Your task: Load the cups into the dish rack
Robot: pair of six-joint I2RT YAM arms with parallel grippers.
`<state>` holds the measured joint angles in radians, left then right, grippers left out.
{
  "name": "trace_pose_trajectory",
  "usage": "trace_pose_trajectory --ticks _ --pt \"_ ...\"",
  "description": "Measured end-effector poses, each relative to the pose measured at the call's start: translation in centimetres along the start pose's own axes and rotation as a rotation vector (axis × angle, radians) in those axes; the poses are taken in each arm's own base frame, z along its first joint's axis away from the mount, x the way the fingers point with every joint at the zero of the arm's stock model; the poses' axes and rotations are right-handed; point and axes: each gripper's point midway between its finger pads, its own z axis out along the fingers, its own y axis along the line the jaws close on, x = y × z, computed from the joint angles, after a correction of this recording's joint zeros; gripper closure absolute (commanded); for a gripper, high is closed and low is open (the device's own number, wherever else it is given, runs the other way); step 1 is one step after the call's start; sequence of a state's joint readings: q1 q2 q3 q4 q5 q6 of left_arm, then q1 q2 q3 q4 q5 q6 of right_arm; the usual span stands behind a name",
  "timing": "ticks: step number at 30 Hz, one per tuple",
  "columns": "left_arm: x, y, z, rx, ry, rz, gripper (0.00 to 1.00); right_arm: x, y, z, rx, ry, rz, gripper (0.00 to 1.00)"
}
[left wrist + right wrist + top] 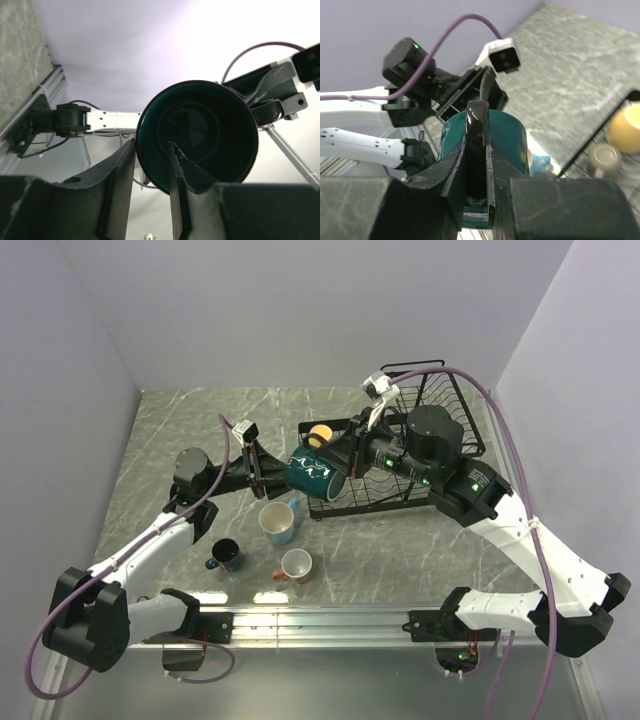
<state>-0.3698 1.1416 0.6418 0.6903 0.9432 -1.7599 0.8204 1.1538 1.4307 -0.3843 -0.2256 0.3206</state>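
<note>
The dark green mug hangs on its side in the air just left of the black wire dish rack, held between both grippers. My left gripper is shut on its rim, one finger inside the mug and one outside, as the left wrist view shows with the mug's mouth facing it. My right gripper is shut on the mug's handle. The yellow mug and the small olive-tan mug sit in the rack's lower tray.
On the table in front of the rack stand the light blue mug, the dark navy mug and the salmon-pink mug. The rack's raised basket is at the far right, behind my right arm.
</note>
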Motion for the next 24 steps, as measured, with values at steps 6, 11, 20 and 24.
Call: trace_pose_trajectory --ticks 6,11,20,24 --pt "-0.9 1.8 0.3 -0.075 -0.02 0.011 0.57 0.7 -1.5 -1.0 0.099 0.051 0.002 1.0" --pt "-2.1 3.7 0.1 -0.193 -0.055 0.031 0.51 -0.4 -2.6 -2.2 0.196 0.08 -0.021 1.0" --pt "-6.4 7.6 -3.4 -0.468 -0.241 0.091 0.48 2.6 -8.8 0.4 0.432 0.29 -0.02 1.0" --pt "-7.9 9.2 -5.7 -0.635 -0.329 0.128 0.47 5.7 -12.3 2.4 0.534 0.453 0.005 1.0"
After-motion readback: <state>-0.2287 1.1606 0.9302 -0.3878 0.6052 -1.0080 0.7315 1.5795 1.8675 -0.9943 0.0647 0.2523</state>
